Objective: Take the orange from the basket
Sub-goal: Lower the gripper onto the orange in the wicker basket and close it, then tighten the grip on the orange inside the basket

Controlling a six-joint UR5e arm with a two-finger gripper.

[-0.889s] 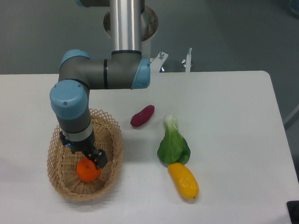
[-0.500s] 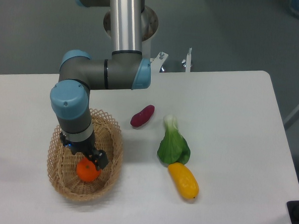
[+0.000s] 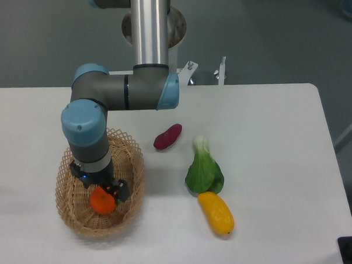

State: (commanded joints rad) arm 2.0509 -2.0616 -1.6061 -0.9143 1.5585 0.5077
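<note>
The orange (image 3: 103, 203) lies in the middle of the oval tan wicker basket (image 3: 136, 165) at the table's front left. My gripper (image 3: 103, 192) reaches straight down towards the basket and hovers above the orange. Its dark fingers (image 3: 122, 191) are still above the fruit and cover its upper part. The jaws look open above the orange, and the near-left finger is mostly hidden by the wrist. The orange still rests on the basket floor.
A purple sweet potato (image 3: 167, 136) lies right of the basket. A green bok choy (image 3: 204, 169) and a yellow oblong fruit (image 3: 215, 212) lie further right. The arm's base column (image 3: 149, 25) stands at the table's back edge.
My gripper has barely moved and is still above the orange. The orange and the basket have not moved.
</note>
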